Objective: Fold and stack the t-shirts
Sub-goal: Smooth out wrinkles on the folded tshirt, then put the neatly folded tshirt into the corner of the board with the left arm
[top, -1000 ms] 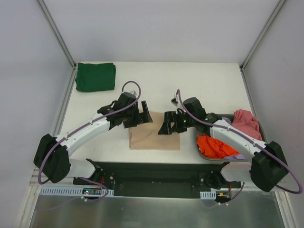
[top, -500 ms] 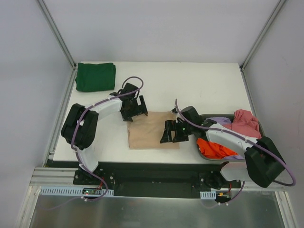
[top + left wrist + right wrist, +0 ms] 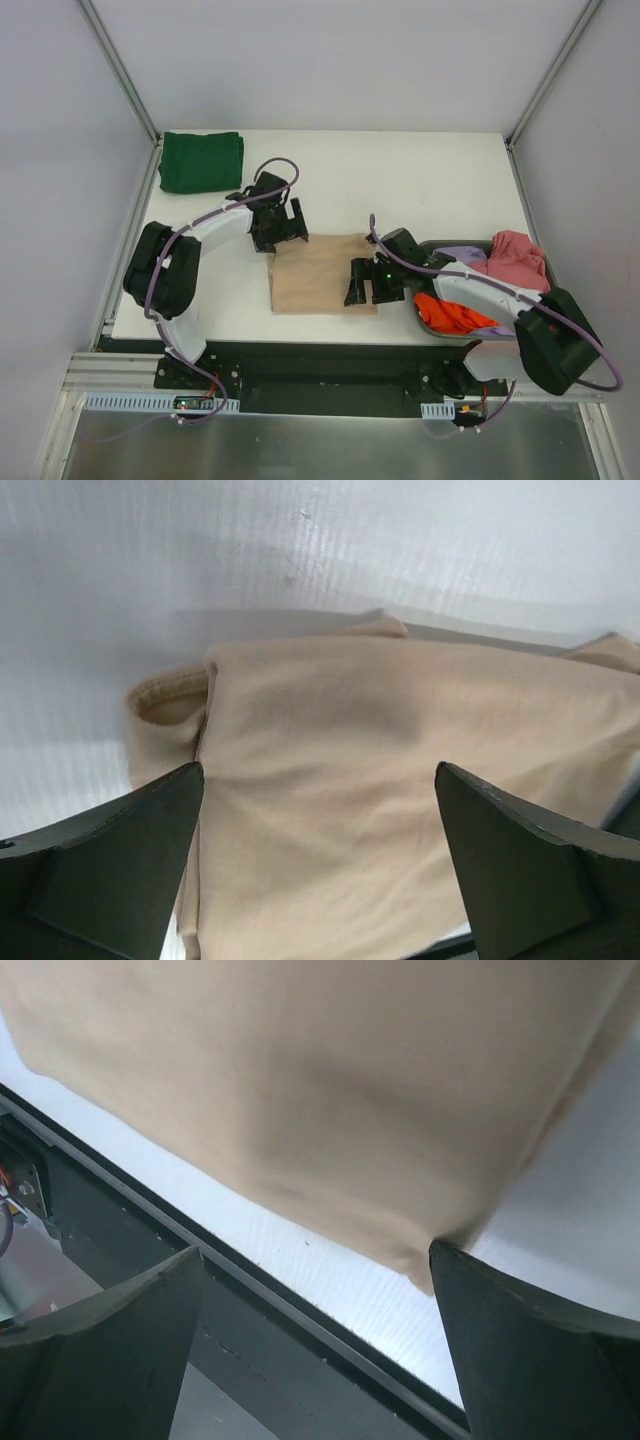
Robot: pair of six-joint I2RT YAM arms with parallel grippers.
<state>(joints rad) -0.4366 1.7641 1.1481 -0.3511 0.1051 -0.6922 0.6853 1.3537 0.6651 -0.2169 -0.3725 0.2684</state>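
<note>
Beige t-shirt (image 3: 320, 275): soft, limp, light; pinch its doubled corners. Your left gripper (image 3: 318, 780) and right gripper (image 3: 318, 1255) gape wide, empty

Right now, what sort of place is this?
Probably a lab robot cell, not a home: white table boxed in by plain panels on metal posts, with crumpled shirts staged in a grey tub.

Robotics lab test cell, not a home — plain white table (image 3: 420, 180) boxed in by blank pale panels (image 3: 340, 60) and aluminium corner struts (image 3: 120, 70). Left arm (image 3: 200, 235) and right arm (image 3: 480, 290) bolted to a black mounting rail (image 3: 330, 365) at the near edge, purple cabling (image 3: 280, 161) looped over them — bare sheet metal (image 3: 330, 445) below.
</note>
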